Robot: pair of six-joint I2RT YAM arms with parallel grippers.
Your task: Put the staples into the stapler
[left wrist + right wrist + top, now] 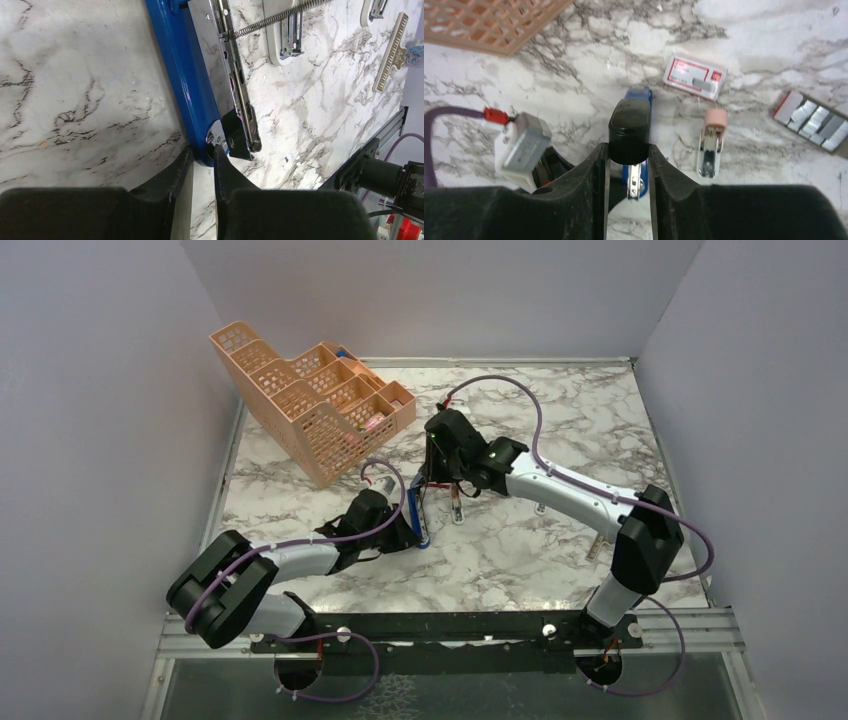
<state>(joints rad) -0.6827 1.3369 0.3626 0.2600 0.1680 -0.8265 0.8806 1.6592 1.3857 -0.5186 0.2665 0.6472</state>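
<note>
Right wrist view shows the right gripper (628,152) pinched on the black end of the stapler (639,95), which lies opened on the marble table (749,30). Left wrist view has the left gripper (202,151) closed on the front end of the base, beside the silver channel (235,75) and its stretched spring (275,17). The staples (816,117) sit well apart to the right in an open tray, untouched. They are probably light and stiff, yet brittle along the strip and slippery. A gentle pinch across the long sides, near the middle, seems safest.
</note>
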